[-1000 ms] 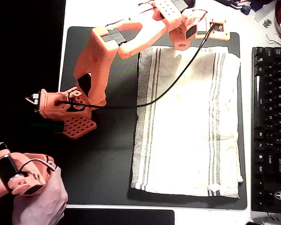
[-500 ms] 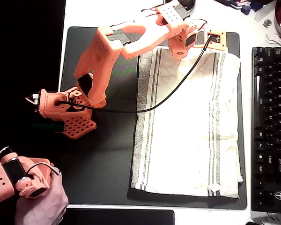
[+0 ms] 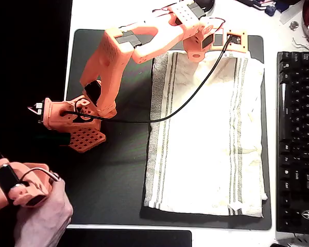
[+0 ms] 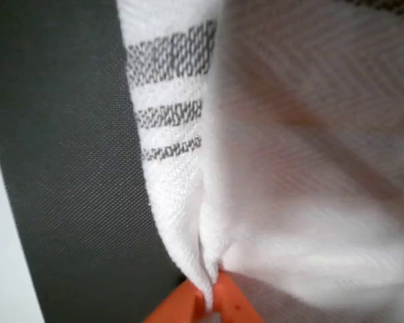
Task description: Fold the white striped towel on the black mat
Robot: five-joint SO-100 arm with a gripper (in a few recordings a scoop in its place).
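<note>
Your pincer (image 4: 209,296) is clamped on the white striped towel (image 3: 206,134), right at its edge: in the wrist view the cloth bunches into a fold between the orange fingertips (image 4: 232,306), with three grey stripe bands running just above the pinch. From overhead, your orange arm (image 3: 144,41) reaches across to the towel's top edge, near the top of the black mat (image 3: 113,175). The towel lies spread flat on the right part of the mat, long side running top to bottom, stripes along its left and right edges. A black cable (image 3: 185,100) drapes across the cloth. A black keyboard (image 3: 297,139) sits on the worktop (image 3: 118,14), just right of the mat.
</note>
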